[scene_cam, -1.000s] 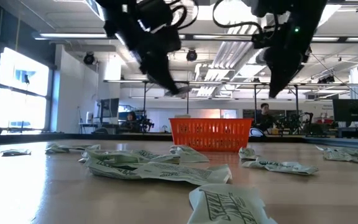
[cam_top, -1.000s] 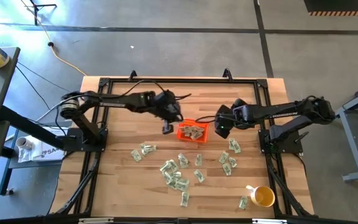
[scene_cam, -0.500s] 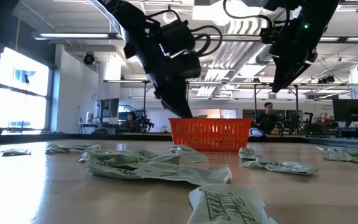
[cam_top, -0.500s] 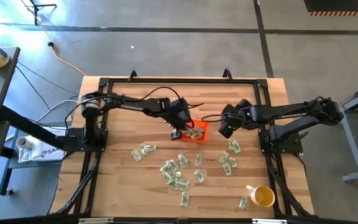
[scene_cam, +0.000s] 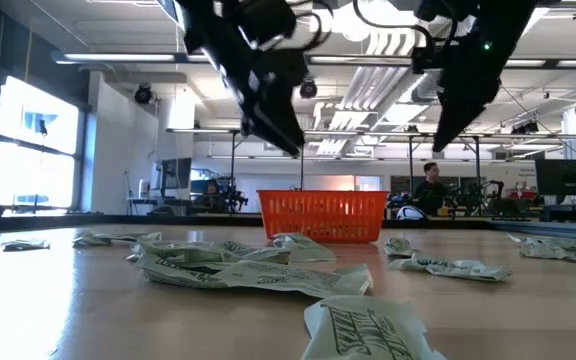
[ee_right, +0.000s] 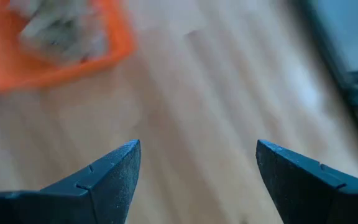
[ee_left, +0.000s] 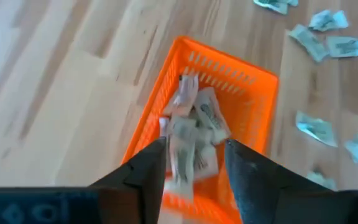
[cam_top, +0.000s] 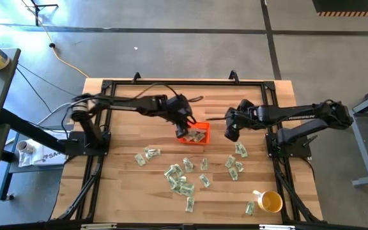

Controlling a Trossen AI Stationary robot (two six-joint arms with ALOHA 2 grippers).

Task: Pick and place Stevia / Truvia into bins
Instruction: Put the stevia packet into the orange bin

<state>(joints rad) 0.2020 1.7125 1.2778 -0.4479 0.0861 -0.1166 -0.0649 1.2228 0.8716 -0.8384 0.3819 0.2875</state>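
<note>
left gripper point(ee_left: 194, 165) hangs over the orange bin point(ee_left: 261, 118), jaws apart, packets point(ee_left: 194, 127) heaped inside just beyond them: looks like a drop-off. right gripper point(ee_right: 196, 177) gapes wide, empty; it should next reach for the loose packets point(cam_top: 183, 181).

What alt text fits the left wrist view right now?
Looking down past the left hand, whose two dark fingers are open, an orange bin sits on the wooden table with several sweetener packets piled inside. More green-and-white packets lie loose on the wood beyond the bin.
</note>
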